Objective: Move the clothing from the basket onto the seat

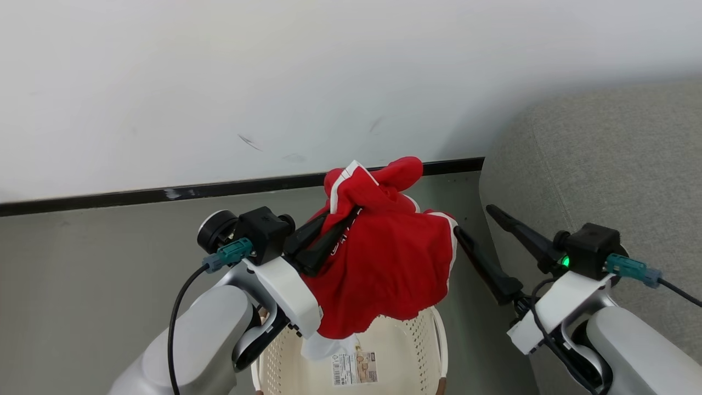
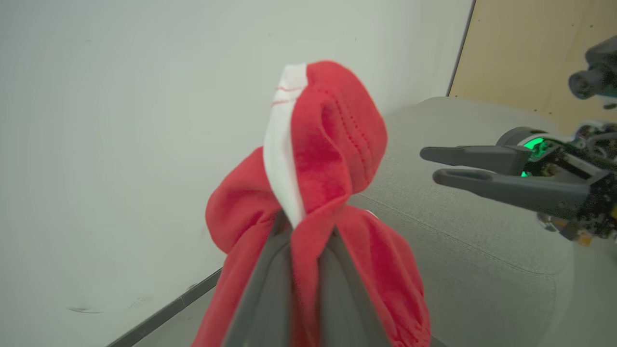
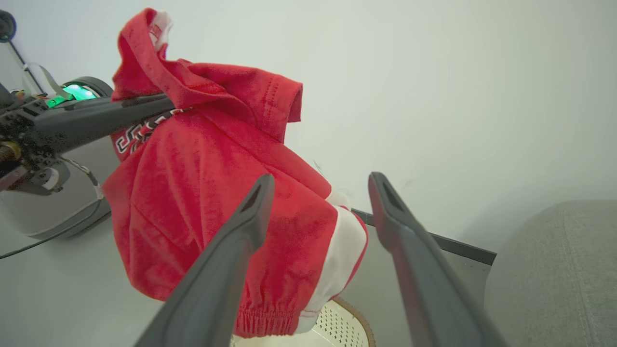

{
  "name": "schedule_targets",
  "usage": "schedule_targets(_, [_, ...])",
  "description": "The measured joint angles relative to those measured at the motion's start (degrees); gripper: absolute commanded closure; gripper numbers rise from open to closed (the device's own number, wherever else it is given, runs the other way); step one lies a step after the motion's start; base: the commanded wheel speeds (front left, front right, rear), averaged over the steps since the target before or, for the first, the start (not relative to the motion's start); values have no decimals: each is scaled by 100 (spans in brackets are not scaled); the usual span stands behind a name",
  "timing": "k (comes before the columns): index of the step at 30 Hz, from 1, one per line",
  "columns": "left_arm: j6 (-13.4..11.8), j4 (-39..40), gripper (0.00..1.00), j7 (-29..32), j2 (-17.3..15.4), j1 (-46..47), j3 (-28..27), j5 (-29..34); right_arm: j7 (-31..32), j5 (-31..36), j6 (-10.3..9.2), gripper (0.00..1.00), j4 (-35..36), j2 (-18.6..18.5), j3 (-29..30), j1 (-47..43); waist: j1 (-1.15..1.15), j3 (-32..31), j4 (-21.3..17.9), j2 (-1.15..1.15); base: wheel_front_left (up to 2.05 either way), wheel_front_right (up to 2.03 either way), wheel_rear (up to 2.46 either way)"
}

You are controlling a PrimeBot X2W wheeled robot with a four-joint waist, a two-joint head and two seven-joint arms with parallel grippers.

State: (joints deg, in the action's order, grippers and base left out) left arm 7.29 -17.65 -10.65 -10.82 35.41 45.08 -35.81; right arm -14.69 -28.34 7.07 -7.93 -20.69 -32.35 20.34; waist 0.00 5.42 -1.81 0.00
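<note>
A bright-red piece of clothing [image 1: 384, 258] with white stripe trim hangs above the cream basket [image 1: 417, 334], its lower hem dipping to the rim. My left gripper [image 1: 345, 216] is shut on a bunched fold near the garment's top; in the left wrist view the fabric [image 2: 332, 144] bulges up out of the closed fingers [image 2: 270, 274]. My right gripper [image 1: 473, 218] stands open just right of the cloth, apart from it, with nothing between its fingers [image 3: 385, 212]. The grey seat [image 1: 603, 164] rises at the right, beside the right arm.
A white wall with a dark baseboard [image 1: 137, 195] runs behind the basket. Grey floor [image 1: 82, 285] stretches to the left. A barcode sticker [image 1: 354, 367] shows on the basket's inside bottom. A tan panel [image 2: 530, 48] stands beyond the sofa in the left wrist view.
</note>
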Motion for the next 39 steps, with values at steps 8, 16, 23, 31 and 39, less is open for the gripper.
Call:
schedule_targets(8, [0,189,100,71,24,0,229,10,10,-397,0,0,-187,-155,-794,428,0,49,168,0,0,0,0])
schedule_targets(16, [0,316,100,158,68,5,436,19,67,-780,0,0,-247,-308,-1626,897,0,115,367,0,0,0,0])
schedule_targets(23, [0,424,100,160,142,33,632,20,216,-1174,0,0,-408,-432,-2332,1275,0,160,547,0,0,0,0])
schedule_targets(31, [0,513,100,193,155,61,900,19,331,-1454,0,0,-567,-527,-2963,1672,0,176,718,0,0,0,0])
schedule_targets(39, [0,552,100,202,180,164,1156,-19,409,-1757,0,0,-714,-537,-3643,2107,0,170,905,0,0,0,0])
